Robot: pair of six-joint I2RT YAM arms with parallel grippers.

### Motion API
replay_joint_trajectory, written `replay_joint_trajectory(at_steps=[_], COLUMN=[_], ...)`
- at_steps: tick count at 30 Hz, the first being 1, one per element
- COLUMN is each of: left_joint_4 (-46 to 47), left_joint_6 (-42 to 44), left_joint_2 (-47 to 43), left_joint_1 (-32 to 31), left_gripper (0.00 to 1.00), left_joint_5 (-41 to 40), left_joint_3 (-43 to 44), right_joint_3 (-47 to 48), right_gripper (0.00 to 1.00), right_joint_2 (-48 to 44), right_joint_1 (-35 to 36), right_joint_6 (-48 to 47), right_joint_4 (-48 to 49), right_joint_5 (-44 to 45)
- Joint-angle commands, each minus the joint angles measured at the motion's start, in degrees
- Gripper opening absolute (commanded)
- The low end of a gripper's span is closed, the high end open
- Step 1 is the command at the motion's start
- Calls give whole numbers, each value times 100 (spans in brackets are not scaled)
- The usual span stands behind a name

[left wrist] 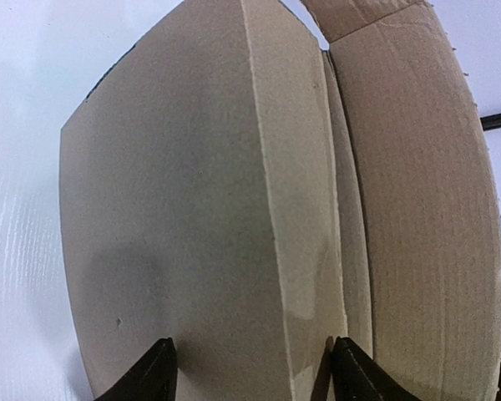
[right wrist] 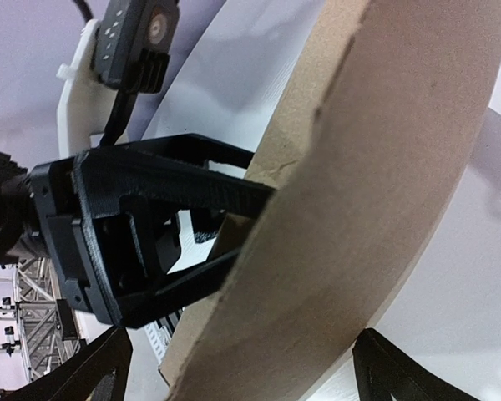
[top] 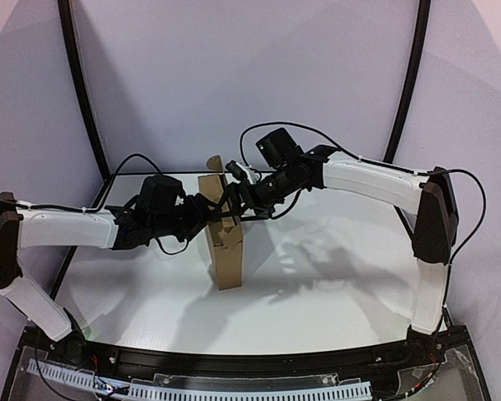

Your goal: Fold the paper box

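The paper box [top: 227,251] is brown corrugated cardboard, partly folded and standing on edge at the table's middle. Both grippers meet it near its top. My left gripper [top: 207,213] comes from the left; in its wrist view its open jaws [left wrist: 250,372] face a flat panel and a folded wall [left wrist: 301,209], with cardboard reaching past both fingertips. My right gripper [top: 234,194] comes from the right; its jaws [right wrist: 246,372] are wide open in front of a curved outer panel [right wrist: 376,192]. The left gripper's black fingers [right wrist: 175,175] show behind that panel.
The white table [top: 334,276] lies around the box. A curled flap [top: 213,163] sticks up at the box's far end. Black frame tubes [top: 83,92] stand at the back left and right. The arms' base rail [top: 234,368] runs along the near edge.
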Motion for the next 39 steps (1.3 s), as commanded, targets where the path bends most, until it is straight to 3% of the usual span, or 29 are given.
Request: replay_joint_trajectory(at_steps=[1, 7, 13, 17, 24, 30, 31, 32, 35, 39], left_joint_4=[-352, -287, 205, 482, 449, -406, -1037, -1037, -2361, -3131], left_joint_6=[-212, -640, -535, -527, -385, 853, 1234, 1436, 2228, 3582], left_joint_2=[-38, -74, -76, -77, -394, -1125, -1384, -1384, -1807, -2219], left_joint_1=[-274, -277, -281, -281, -281, -281, -281, -281, -281, -233], left_gripper=[63, 59, 58, 61, 69, 91, 96, 97, 99, 99], left_joint_5=[-98, -359, -149, -150, -348, -744, -816, -863, -1202, -1747], left_joint_3=[173, 41, -81, -214, -401, -251, -132, -72, 128, 172], right_joint_3=[193, 109, 116, 268, -30, -130, -210, -227, -618, -1563], right_gripper=[94, 93, 91, 96, 98, 98, 98, 98, 98, 98], right_joint_2=[170, 93, 259, 85, -481, -881, -1020, -1040, -1394, -2194], right_joint_1=[177, 187, 195, 127, -327, -430, -429, -429, -434, -271], right_joint_6=[-58, -58, -827, -1337, -1172, -1262, -1236, -1225, -1309, -2052], right_joint_4=[455, 555, 489, -229, -148, -269, -238, -231, -243, 187], right_joint_5=[198, 336, -1096, 454, 959, 1320, 1302, 1299, 1350, 1362])
